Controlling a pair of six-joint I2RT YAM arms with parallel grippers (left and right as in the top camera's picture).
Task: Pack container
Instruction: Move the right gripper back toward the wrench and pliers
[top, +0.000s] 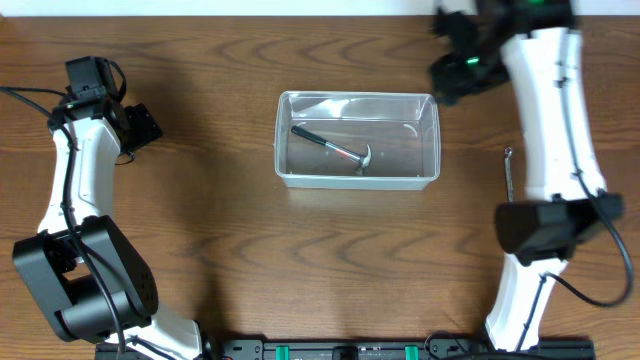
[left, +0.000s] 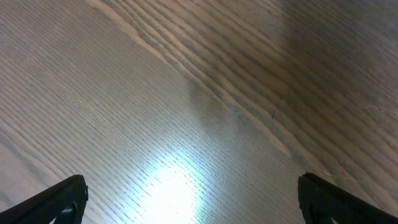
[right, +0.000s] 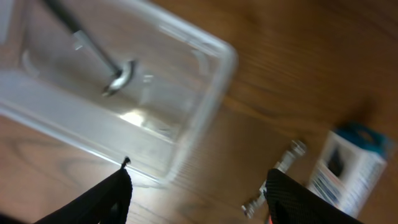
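From overhead, the clear, shallow, round-cornered plastic container (top: 357, 181) sits mid-tabletop (top: 220, 220) holding a small hammer (top: 335, 148) laid diagonally; the left wrist view shows the left claw (left: 193, 190) spread wide and empty; the right wrist view shows the right claw (right: 199, 183) parted, gripping nothing, near the container's corner.

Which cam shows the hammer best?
Overhead: the whole hammer lies sharp inside the container, handle to head. Right wrist shows it blurred, handle cut off by the frame. Left wrist shows only tabletop.
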